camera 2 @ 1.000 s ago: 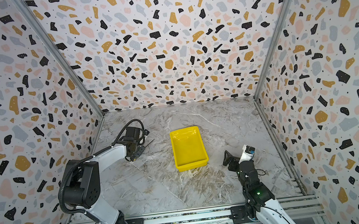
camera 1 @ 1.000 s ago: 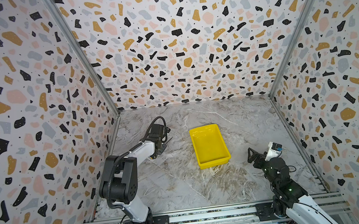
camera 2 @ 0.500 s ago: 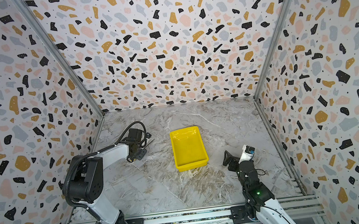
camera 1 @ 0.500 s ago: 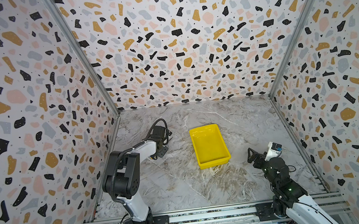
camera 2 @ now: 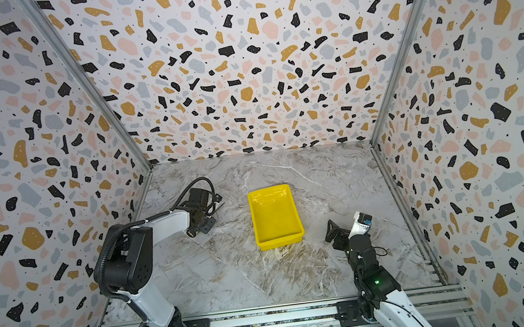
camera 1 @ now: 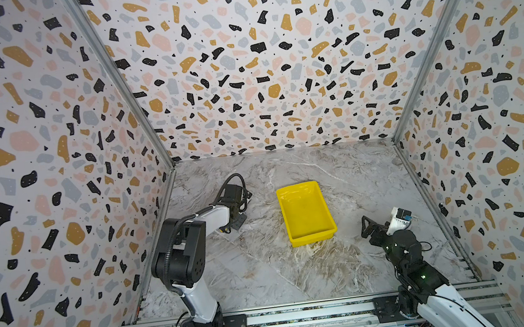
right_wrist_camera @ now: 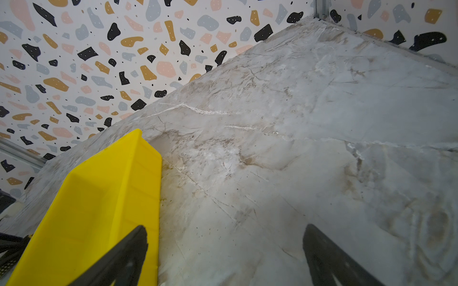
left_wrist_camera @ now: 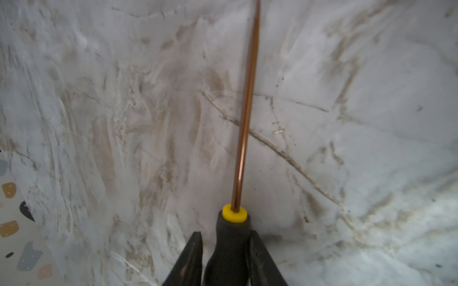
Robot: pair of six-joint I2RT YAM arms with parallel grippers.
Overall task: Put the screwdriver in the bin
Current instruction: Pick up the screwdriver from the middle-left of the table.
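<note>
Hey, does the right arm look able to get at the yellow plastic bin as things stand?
Probably yes. The right gripper, jaws open, sits close beside the bright yellow rectangular plastic bin, near its front corner, with only bare marble tabletop between them; nothing blocks the way.

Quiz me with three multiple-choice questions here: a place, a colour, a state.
1. Where is the screwdriver's handle? A. Leaning on a wall B. Between the left pincer's fingers C. On the metal rail
2. What colour is its collar? A. Red B. Yellow C. Blue
3. What is in the bin? A. Nothing B. A cloth C. Two screws
Answers: B, the left wrist view shows fingers flanking the handle; B, a yellow ring sits where the shaft begins; A, both top views show only its bare yellow floor.
</note>
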